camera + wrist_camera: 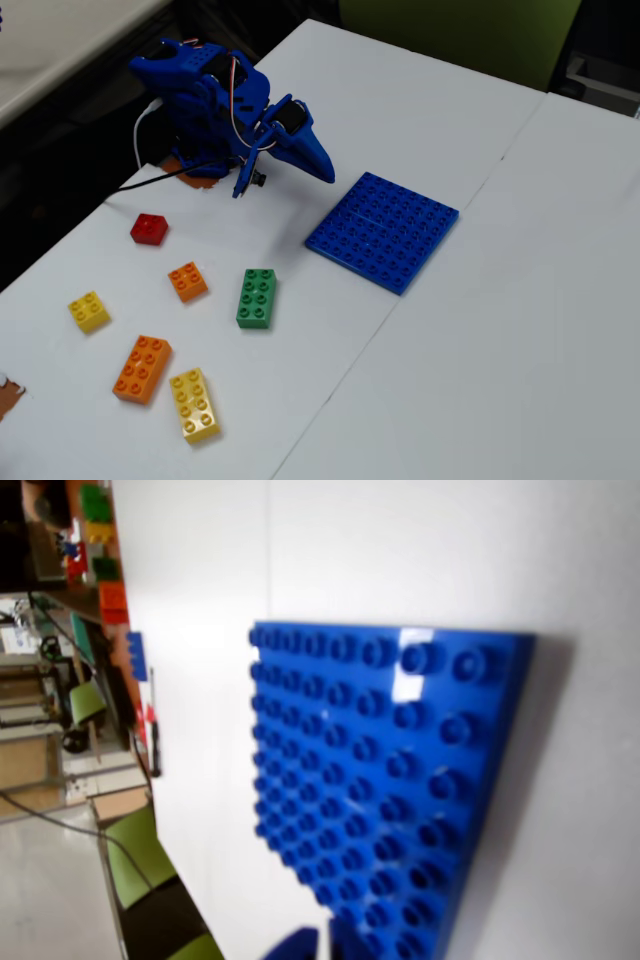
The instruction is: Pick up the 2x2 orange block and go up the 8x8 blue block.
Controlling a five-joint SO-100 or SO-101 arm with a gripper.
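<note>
The blue arm is folded low at the far left of the white table [520, 300] in the fixed view, its tool [325, 168] pointing toward the 8x8 blue block [383, 230] and hanging just short of that plate's far-left edge. The tool carries nothing, but whether its jaws are parted or together I cannot tell. The 2x2 orange block [187, 281] lies flat on the table, well apart from the tool, between the red 2x2 brick [149, 229] and the green 2x4 brick [258, 297]. Nearer the front edge sit the yellow 2x2 brick [88, 311], the orange 2x4 brick [142, 368] and the yellow 2x4 brick [195, 404]. The wrist view is filled by the blue studded plate [390, 780], lying flat with no brick on it; a blurred blue tip shows at the bottom edge
</note>
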